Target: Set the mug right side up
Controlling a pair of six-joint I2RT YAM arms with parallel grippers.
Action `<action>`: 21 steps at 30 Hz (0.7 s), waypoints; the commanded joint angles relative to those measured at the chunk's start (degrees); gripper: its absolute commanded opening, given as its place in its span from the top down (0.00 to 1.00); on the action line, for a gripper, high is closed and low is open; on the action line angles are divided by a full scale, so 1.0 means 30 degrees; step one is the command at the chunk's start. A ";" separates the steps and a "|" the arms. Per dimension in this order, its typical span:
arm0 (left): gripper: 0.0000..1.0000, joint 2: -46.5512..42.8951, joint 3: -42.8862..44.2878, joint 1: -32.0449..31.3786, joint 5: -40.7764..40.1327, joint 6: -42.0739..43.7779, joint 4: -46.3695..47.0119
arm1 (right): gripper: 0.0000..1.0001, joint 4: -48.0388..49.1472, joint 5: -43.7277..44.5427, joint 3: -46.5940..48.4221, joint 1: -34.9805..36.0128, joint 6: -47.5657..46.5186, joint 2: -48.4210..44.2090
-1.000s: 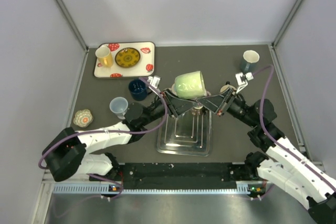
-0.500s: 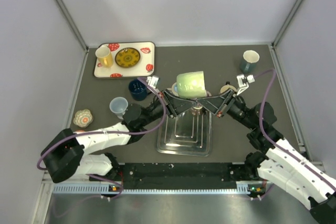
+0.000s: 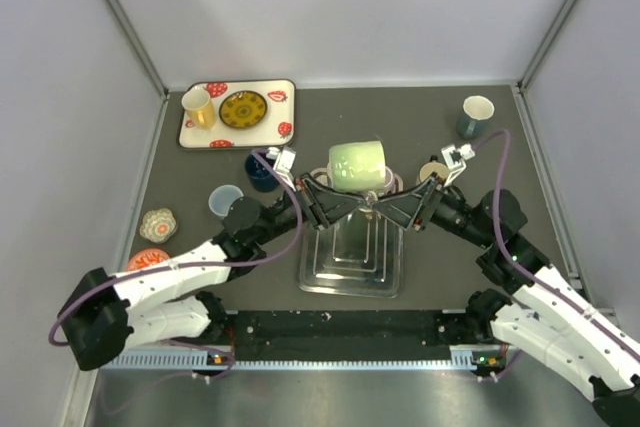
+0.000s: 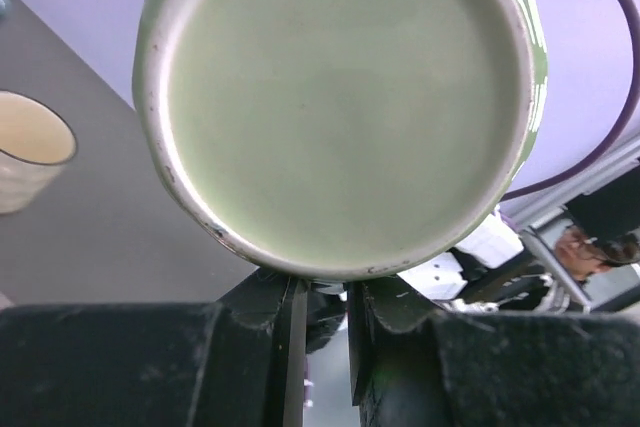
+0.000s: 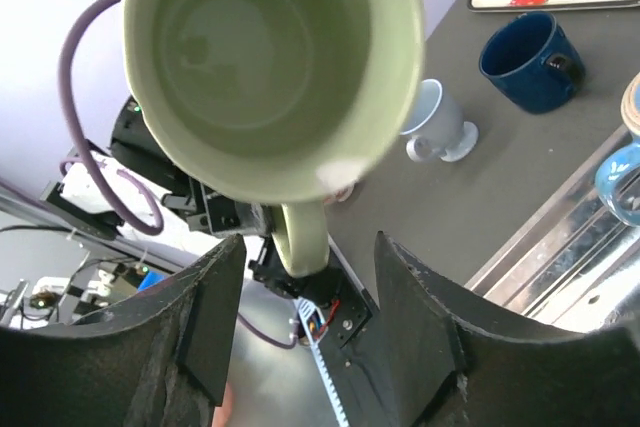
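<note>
A pale green mug [image 3: 355,164] hangs in the air over the metal tray [image 3: 352,257], lying on its side between both grippers. The left wrist view shows its flat base [image 4: 340,97]. My left gripper [image 3: 345,204] [image 4: 320,292] is shut on the mug's handle below the base. The right wrist view looks into its open mouth [image 5: 265,57], with the handle [image 5: 300,237] pointing down. My right gripper [image 3: 398,205] [image 5: 310,247] is open, its jaws standing well apart on either side of the handle without touching it.
A strawberry-pattern tray [image 3: 283,127] at the back left holds a yellow cup and a plate. A dark blue mug [image 3: 262,170] [image 5: 528,59], a pale blue cup [image 3: 226,201] [image 5: 437,125] and a floral bowl [image 3: 158,224] stand left. A teal cup [image 3: 477,115] stands back right.
The mug has turned from a tilt to the right to lying level and has shifted slightly left. The left arm has swung lower and leftward.
</note>
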 commanded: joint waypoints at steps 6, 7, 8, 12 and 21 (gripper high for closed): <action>1.00 -0.5930 0.0789 0.0061 -0.4404 0.6553 -0.9255 | 0.37 -0.8741 0.1962 0.4570 0.0282 -0.4386 -0.0268; 1.00 -0.6254 0.1111 0.0060 -0.6327 0.7749 -1.0987 | 0.37 -0.9915 0.3827 0.5329 0.0282 -0.4831 -0.0357; 1.00 -0.6663 0.1637 0.0089 -0.7333 0.8196 -1.4368 | 0.37 -1.1000 0.4803 0.5655 0.0282 -0.5212 -0.0445; 1.00 -0.6347 0.2607 0.0060 -0.9741 0.9489 -2.0134 | 0.37 -1.5367 0.8907 0.6478 0.0282 -0.6387 -0.0417; 1.00 -0.2510 0.3839 0.0060 -1.3055 0.8464 -2.5125 | 0.38 -1.6255 1.0907 0.5923 0.0282 -0.6096 0.0111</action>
